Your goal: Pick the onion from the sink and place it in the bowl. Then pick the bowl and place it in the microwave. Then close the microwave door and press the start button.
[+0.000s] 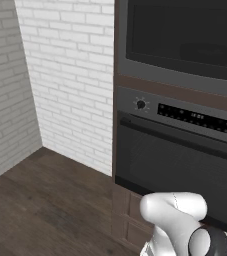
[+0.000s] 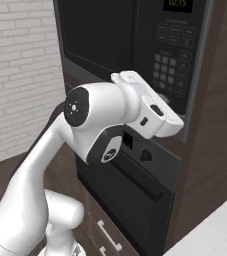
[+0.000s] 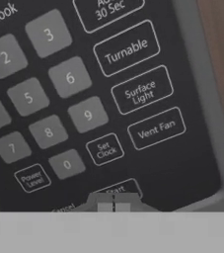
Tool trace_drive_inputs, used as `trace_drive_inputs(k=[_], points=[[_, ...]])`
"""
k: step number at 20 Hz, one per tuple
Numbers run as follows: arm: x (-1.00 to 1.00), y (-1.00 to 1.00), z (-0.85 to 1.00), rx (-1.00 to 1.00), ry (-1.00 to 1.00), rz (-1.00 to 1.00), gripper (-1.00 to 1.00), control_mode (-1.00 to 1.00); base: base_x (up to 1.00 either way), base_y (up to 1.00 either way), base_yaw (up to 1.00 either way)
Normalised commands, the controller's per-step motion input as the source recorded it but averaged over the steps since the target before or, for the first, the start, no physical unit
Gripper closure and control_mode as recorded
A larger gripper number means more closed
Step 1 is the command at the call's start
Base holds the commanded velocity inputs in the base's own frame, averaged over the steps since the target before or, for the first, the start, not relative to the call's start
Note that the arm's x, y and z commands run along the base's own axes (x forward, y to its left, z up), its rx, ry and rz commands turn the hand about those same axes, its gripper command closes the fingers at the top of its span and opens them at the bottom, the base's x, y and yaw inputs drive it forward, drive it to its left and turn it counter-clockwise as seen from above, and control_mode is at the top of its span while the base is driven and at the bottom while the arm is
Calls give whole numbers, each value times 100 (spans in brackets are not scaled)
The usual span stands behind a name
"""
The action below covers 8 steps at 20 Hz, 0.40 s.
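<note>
The microwave (image 2: 135,45) sits built into the cabinet above the oven, and its black microwave door (image 1: 185,35) stands shut. In the hand view the keypad shows close up. My gripper (image 3: 113,200) is shut, its two fingertips (image 3: 105,201) pressed together right at the start button (image 3: 121,189), on the bottom row beside Cancel. From the right base view my white hand (image 2: 155,112) reaches up to the lower right corner of the control panel (image 2: 172,55). The bowl shows faintly through the microwave door; the onion and the sink are out of view.
Below the microwave is the oven (image 1: 175,165), with a knob (image 1: 141,104) and a display strip (image 1: 195,118). A white brick wall (image 1: 70,75) and dark wood floor (image 1: 40,205) lie to the left. A pale counter corner (image 2: 212,235) shows at lower right.
</note>
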Motion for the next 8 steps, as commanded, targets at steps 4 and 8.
trace_drive_inputs(k=[4,8], points=[[70,-11,-16,13,-2,13,100,-100,0,0,0],[-63,0,0,6,-14,1,100,-100,0,0,0]])
